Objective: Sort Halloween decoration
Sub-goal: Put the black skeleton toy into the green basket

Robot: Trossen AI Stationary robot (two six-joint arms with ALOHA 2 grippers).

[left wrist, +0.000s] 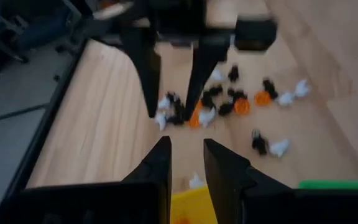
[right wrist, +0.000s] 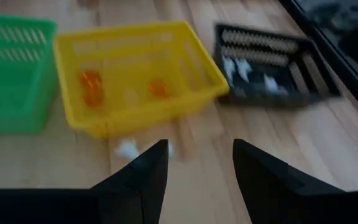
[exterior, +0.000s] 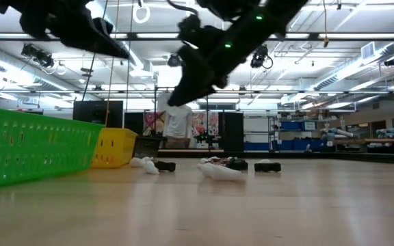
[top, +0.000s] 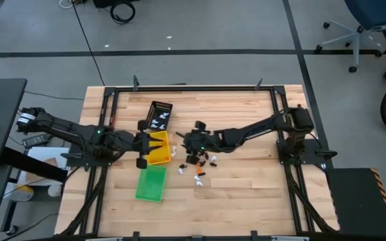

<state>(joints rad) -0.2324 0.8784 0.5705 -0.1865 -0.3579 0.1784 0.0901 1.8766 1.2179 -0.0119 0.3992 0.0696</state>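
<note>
Pale wooden tabletop [top: 246, 194]; yellow plastic tray [top: 157, 148] under left claw [top: 141, 142], slightly parted, empty. Right claw [top: 194, 141], half open, empty, nearer: directly below, scattered tiny white, orange and black Halloween trinkets [top: 202, 162].

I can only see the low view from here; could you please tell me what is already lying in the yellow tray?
Observer: Two orange trinkets lie in the yellow tray.
Operator: Thank you. What about the black tray behind it?
Observer: The black tray holds several white trinkets.
Operator: Is the right gripper carrying anything?
Observer: No, the right gripper is open with nothing between its fingers, facing the trays.
</note>
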